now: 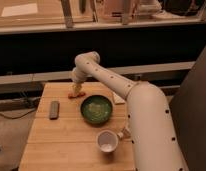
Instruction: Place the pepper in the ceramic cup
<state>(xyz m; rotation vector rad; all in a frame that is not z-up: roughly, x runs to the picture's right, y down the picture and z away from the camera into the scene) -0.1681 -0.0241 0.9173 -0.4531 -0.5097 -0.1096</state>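
Note:
The pepper (76,94) is a small orange-red piece lying on the wooden table (51,135) near the back left. My gripper (74,89) hangs down from the white arm right over the pepper, well above it. The ceramic cup (107,141) is a small white mug standing near the front of the table, well apart from the gripper, beyond the green bowl.
A dark green bowl (96,109) sits mid-table between pepper and cup. A dark grey remote (54,109) lies at the left. A pale block (117,98) lies behind the bowl at the right. The arm covers the table's right side.

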